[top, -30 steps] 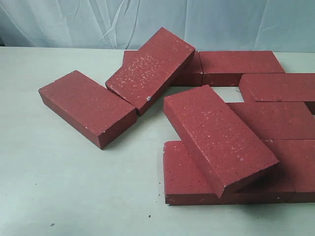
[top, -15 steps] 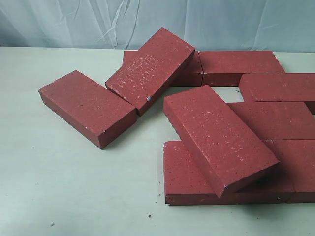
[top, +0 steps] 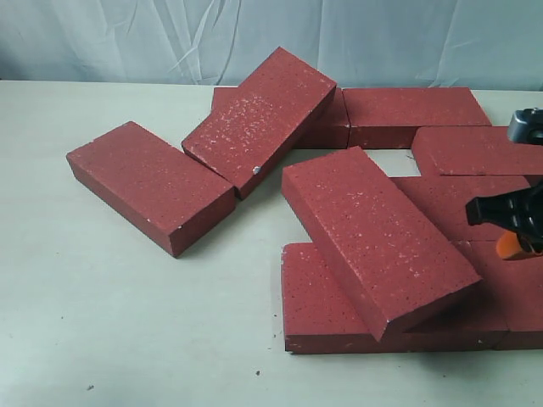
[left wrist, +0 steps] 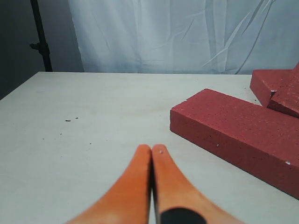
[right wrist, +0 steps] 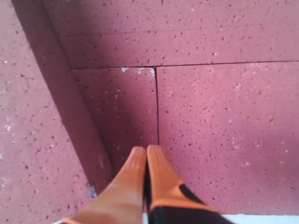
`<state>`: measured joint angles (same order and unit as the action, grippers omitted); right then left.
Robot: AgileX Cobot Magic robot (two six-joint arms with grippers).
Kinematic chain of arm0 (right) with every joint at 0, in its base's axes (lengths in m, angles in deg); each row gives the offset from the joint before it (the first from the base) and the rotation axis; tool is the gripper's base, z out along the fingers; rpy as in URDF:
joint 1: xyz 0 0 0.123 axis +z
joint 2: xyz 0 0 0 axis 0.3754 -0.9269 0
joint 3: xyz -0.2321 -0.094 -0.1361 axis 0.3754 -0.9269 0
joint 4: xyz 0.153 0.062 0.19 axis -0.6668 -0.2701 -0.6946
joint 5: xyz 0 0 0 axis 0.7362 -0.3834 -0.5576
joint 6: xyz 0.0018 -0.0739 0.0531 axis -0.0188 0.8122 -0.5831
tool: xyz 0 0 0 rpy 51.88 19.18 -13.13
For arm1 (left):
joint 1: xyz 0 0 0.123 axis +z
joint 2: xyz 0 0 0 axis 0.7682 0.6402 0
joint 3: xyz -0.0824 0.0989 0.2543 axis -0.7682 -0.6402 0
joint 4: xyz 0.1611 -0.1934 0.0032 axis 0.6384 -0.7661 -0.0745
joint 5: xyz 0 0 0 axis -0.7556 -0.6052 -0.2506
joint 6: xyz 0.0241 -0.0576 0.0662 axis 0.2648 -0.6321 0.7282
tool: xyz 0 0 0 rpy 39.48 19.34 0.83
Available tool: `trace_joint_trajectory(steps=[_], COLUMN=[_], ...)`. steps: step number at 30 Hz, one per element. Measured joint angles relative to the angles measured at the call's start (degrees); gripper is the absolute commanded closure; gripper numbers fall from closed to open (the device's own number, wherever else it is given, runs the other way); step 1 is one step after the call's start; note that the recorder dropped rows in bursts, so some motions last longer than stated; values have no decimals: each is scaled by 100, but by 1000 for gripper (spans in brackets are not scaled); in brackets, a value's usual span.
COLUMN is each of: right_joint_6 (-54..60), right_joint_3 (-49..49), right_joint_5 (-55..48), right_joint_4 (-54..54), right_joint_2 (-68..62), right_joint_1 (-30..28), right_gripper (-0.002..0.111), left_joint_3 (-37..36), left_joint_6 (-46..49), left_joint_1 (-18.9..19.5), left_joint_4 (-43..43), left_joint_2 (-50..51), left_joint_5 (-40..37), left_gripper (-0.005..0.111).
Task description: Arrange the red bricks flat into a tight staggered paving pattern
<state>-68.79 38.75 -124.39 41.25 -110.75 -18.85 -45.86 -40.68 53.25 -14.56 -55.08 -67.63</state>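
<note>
Red bricks spread over the right and middle of the pale desk, with a white curtain behind.

- Several bricks lie flat and edge to edge on the right side, with a small gap of bare desk among them.
- One brick sits skewed and tilted, its near end propped on the front flat brick.
- A second tilted brick leans up onto the back row.
- One brick lies flat and alone on the left, its corner just beside the leaning one. It also shows in the left wrist view.

Right gripper comes in at the right edge, above the flat bricks. Its orange jaws are pressed together with nothing between them. In the right wrist view the tips sit at a seam between two flat bricks, beside the side face of the propped brick. I cannot tell whether they touch the surface.

Left gripper: jaws closed and empty, over bare desk, apart from the lone brick.
</note>
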Motion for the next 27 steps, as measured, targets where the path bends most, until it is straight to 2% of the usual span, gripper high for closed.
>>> trace_joint_trajectory(steps=[6, 16, 27], right_joint_6=[234, 1838, 2036], right_joint_3=[0, 0, 0], right_joint_5=[95, 107, 714], right_joint_4=[-204, -2016, -3033], right_joint_2=[-395, -757, -1076], right_joint_1=[0, 150, 1992], right_gripper=[109, 109, 109], left_joint_3=[0, 0, 0], left_joint_6=[0, 0, 0], left_joint_1=[0, 0, 0], left_joint_4=[0, 0, 0], left_joint_2=[0, 0, 0], left_joint_5=[0, 0, 0], left_gripper=[107, 107, 107])
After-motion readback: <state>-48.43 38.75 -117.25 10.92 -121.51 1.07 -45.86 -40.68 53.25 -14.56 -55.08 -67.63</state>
